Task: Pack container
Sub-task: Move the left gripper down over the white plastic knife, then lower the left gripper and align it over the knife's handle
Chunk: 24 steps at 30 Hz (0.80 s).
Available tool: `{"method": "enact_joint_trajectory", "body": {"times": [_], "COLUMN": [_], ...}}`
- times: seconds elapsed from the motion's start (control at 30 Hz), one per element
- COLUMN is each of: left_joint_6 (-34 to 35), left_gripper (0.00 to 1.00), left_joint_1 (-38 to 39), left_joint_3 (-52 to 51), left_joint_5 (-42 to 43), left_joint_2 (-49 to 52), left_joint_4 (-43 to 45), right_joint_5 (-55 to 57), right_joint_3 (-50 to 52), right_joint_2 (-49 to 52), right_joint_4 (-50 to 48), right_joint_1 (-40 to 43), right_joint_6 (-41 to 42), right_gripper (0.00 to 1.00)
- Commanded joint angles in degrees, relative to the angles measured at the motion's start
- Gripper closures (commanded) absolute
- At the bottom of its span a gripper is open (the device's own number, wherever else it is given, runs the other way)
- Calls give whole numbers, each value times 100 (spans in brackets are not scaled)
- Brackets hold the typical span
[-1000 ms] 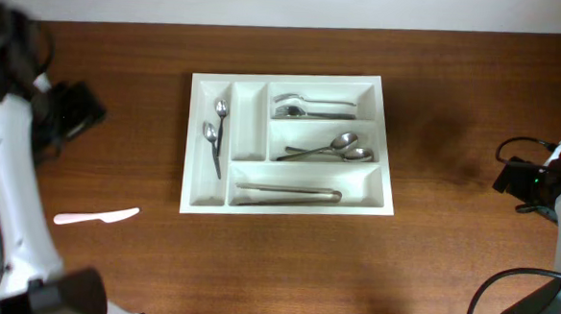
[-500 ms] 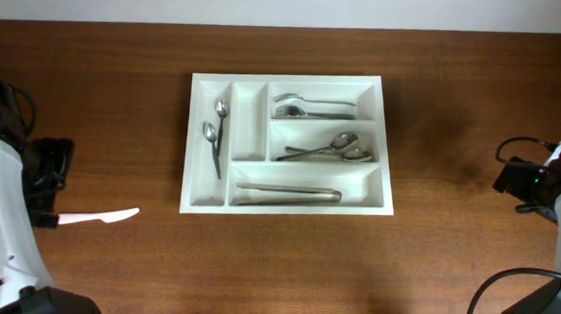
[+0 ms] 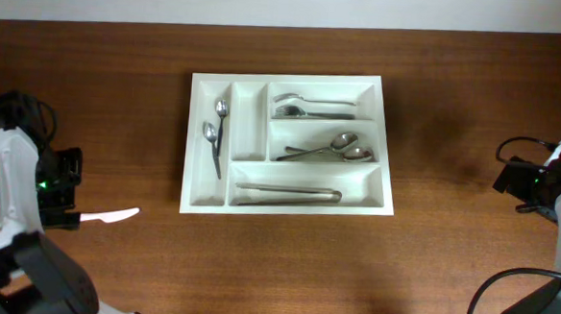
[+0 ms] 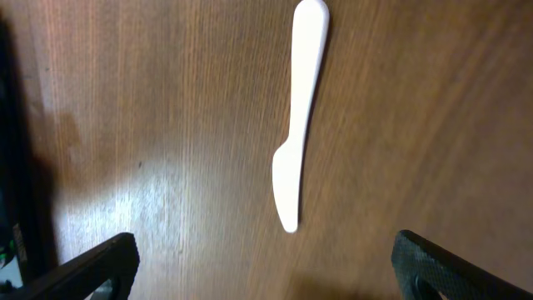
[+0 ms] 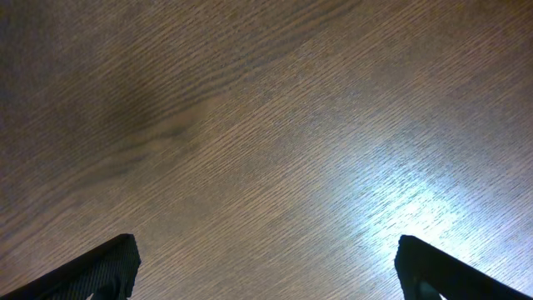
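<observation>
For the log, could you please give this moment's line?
left claw open over white plastic knife; right claw open; knife outside white plastic tray

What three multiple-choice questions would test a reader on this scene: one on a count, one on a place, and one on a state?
1. How many compartments has the large white rectangular plastic cutlery tray?
A. three
B. five
C. seven

2. Where does the white plastic knife lie?
A. in the tray
B. on the brown wooden table, left of the tray
C. across the tray's rim

3. In what state are the left fingers?
A. shut on the knife
B. shut, holding nothing
C. open, holding nothing

Answers:
1 B: two narrow and three long sections show.
2 B: it lies on bare wood beside the tray.
3 C: they stand wide apart, clear of the knife.
</observation>
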<state>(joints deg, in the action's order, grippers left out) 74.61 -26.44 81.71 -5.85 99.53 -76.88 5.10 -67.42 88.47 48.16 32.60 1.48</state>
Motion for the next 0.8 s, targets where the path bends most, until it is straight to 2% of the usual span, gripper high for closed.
{"method": "enact_joint_trajectory", "body": {"times": [0.0,0.1,0.23,0.47,0.63,0.77], "left_joint_6": [-92,-170,-925,-1414,-1340,-1235], "left_gripper": [1,1,1,1,1,1], "left_joint_1": [-26,-26,-24,-37,-37,-37], "left_joint_3": [-68,-68,-83,-151,-560,-1115], "left_joint_5": [-157,-199,-192,-199,-245,-170], "left_joint_2": [380,636,778,774,721,426], "left_joint_4": [57,177,498,470,472,828], "right_joint_5": [7,7,7,7,7,7], "right_joint_3": [13,13,13,13,13,13], "right_joint_2": [37,37,37,37,37,37], "right_joint_4": [-2,-2,-2,-2,-2,-2], "right_joint_1": [33,33,33,33,33,33], "right_joint_6": [2,2,2,2,2,2], "right_gripper": [1,1,1,1,1,1]}}
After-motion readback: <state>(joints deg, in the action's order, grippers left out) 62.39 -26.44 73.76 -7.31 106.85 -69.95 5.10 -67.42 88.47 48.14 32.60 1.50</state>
